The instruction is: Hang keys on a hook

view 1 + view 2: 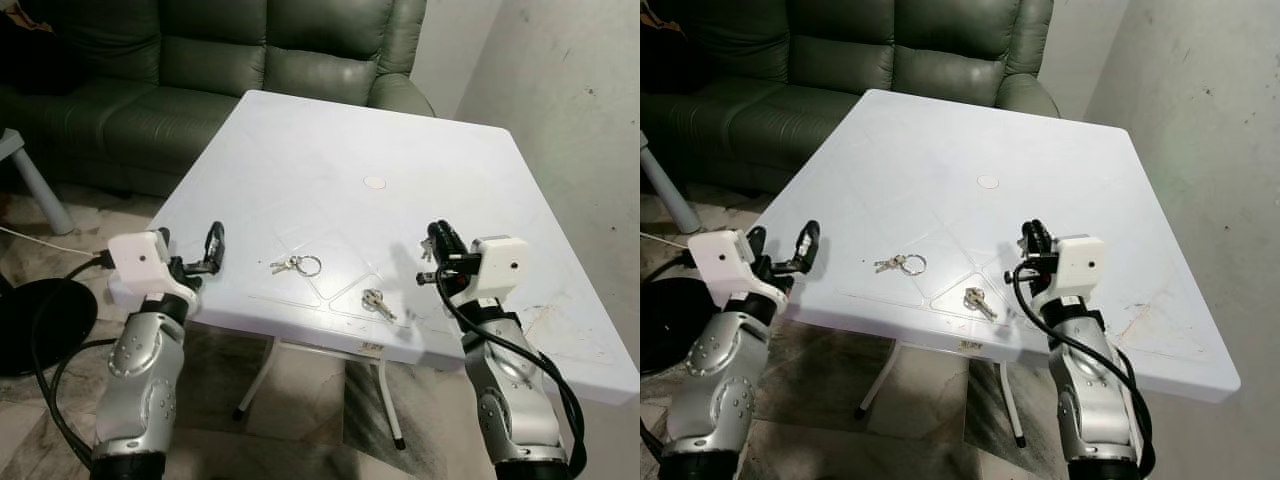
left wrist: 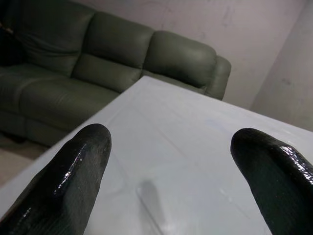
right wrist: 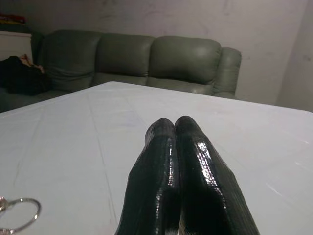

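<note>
Two sets of keys lie near the front edge of the white table (image 1: 330, 130): a bunch on a metal ring (image 1: 297, 265) and a second bunch of keys to its right. My left gripper (image 1: 190, 248) hovers at the table's front left corner, left of the ring, open with nothing between its fingers (image 2: 73, 176). My right gripper (image 1: 440, 240) is low over the table, to the right of the second bunch, with its fingers pressed shut on another set of keys. The key ring (image 3: 22, 213) also shows beside the fingers in the right wrist view.
A green leather sofa (image 1: 200, 70) stands behind the table. A bare wall (image 1: 570, 90) runs along the right. A black round base (image 1: 40, 320) and cables lie on the floor at the left. A small round cap (image 1: 374, 182) marks the table's middle.
</note>
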### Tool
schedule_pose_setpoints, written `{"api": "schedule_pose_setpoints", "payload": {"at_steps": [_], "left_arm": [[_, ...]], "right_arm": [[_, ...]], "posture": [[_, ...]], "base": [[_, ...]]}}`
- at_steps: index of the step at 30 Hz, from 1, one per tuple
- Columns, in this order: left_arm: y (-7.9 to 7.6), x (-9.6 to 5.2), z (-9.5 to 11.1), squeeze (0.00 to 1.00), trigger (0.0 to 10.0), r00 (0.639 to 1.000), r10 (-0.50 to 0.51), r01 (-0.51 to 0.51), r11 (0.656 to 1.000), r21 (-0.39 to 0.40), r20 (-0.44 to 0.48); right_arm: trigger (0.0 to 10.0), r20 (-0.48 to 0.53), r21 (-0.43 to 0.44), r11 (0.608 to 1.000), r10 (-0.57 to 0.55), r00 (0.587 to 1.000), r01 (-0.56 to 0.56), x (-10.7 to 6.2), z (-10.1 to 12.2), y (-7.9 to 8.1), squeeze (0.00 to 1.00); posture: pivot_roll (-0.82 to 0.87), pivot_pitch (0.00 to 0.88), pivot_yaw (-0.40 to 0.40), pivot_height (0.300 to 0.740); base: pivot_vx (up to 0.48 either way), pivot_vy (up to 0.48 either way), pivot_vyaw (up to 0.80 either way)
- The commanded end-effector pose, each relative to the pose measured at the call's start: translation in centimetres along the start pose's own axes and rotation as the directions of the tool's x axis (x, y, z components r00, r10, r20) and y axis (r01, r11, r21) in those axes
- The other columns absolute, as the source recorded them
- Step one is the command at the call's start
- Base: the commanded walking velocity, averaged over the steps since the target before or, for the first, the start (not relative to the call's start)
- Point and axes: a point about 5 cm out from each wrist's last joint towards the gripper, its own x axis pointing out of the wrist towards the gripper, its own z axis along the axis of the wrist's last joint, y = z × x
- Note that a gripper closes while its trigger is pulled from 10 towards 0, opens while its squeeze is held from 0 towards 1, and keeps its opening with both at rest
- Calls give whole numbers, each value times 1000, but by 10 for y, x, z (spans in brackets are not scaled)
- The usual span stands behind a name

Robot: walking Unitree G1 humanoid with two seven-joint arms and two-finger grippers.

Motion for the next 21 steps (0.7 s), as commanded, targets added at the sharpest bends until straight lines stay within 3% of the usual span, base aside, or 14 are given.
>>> {"api": "schedule_pose_setpoints", "payload": {"at_steps": [1,8,21], "left_arm": [[0,4,-1,0,10000,1000,-6,6,1000,1,-19],[4,12,-2,0,10000,999,30,-29,999,35,-34],[2,14,-5,0,10000,999,37,-36,999,19,-26]], "right_arm": [[10000,-9,-17,1000,-17,1000,17,5,2,-4,0],[10000,-11,-7,999,-32,999,32,10,3,-5,0],[10000,-22,-2,1000,-31,999,31,10,0,-2,0]], "posture": [[54,0,-72,702],[48,0,-68,702],[46,0,-69,702]], "base": [[0,0,-519],[0,0,-738],[0,0,-738]]}}
